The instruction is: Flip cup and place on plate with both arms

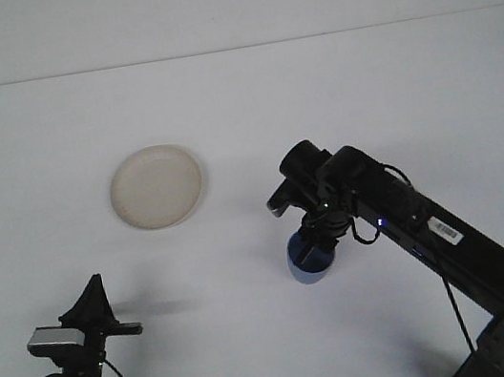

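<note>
The blue cup [305,265] is right of the table's middle, low over the white surface, its body pointing down. My right gripper [318,238] comes down on it from above and is shut on its upper part, with a finger inside the cup's open top. I cannot tell whether the cup touches the table. The cream plate [156,186] lies flat to the upper left, well apart from the cup, with nothing on it. My left gripper [95,309] stays at the bottom left, far from both, holding nothing.
The white table [238,104] runs back to a pale wall. My right arm [435,240] slants from the bottom right corner toward the centre. A dark cable hangs below the left arm's wrist.
</note>
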{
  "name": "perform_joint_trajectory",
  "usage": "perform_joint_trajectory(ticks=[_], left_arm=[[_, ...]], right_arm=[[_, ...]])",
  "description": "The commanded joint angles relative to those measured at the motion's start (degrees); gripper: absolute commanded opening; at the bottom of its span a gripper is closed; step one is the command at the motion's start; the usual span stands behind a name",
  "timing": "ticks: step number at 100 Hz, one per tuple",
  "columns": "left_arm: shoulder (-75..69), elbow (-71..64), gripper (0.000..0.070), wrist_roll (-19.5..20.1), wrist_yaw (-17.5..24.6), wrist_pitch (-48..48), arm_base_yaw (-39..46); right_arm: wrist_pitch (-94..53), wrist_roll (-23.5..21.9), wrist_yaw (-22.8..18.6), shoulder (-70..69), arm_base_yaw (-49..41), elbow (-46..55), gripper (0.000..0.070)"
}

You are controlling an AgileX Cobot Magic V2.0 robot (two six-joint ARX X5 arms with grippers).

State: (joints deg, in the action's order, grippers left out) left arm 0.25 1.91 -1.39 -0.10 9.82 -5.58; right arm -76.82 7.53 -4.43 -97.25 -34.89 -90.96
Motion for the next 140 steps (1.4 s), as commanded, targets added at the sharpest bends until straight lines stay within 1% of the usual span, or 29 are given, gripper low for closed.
perform_joint_trajectory(ticks=[1, 18, 63, 75, 97, 100, 103, 108, 116, 121, 123, 140], left_arm=[[-0.07, -1.09, 0.0012, 0.28, 0.11, 0.57, 0.04], [-0.07, -1.09, 0.0012, 0.26, 0.11, 0.57, 0.04], [-0.07, -1.09, 0.0012, 0.26, 0.11, 0.57, 0.04], [-0.07, -1.09, 0.0012, 0.26, 0.11, 0.57, 0.04], [-0.07, -1.09, 0.0012, 0.26, 0.11, 0.57, 0.04], [-0.07, -1.09, 0.0012, 0.26, 0.11, 0.57, 0.04], [-0.07, -1.09, 0.0012, 0.26, 0.11, 0.57, 0.04], [-0.07, -1.09, 0.0012, 0.26, 0.11, 0.57, 0.04], [-0.07, -1.09, 0.0012, 0.26, 0.11, 0.57, 0.04], [-0.07, -1.09, 0.0012, 0.26, 0.11, 0.57, 0.04], [-0.07, -1.09, 0.0012, 0.26, 0.11, 0.57, 0.04], [-0.07, -1.09, 0.0012, 0.26, 0.11, 0.57, 0.04]], right_arm=[[-1.27, 0.44, 0.0, -1.81, -0.74, -0.98, 0.0004], [-0.68, 1.44, -0.07, -2.29, -1.16, -0.96, 0.0004], [0.2, 1.49, -0.09, -2.36, -2.12, -0.96, 0.0006], [0.5, 1.51, -0.09, -2.36, -2.36, -0.94, 0.0058], [0.52, 1.49, -0.04, -4.61, -2.67, -0.94, 0.0066], [0.52, 1.46, -0.04, -5.01, -2.67, -0.94, 0.0083], [0.55, 1.46, -0.04, -5.22, -2.67, -0.94, 0.0115], [0.81, 1.44, -0.02, -5.25, -2.67, -0.94, 0.0198], [1.46, 1.46, -0.02, -5.22, -2.91, -0.98, 0.0362], [1.11, 1.46, -0.04, -5.09, -2.93, -1.07, 0.0421], [0.9, 1.46, -0.04, -4.96, -2.91, -1.11, 0.0429], [0.35, 1.53, -0.07, -3.23, -2.14, -1.55, 0.0429]])
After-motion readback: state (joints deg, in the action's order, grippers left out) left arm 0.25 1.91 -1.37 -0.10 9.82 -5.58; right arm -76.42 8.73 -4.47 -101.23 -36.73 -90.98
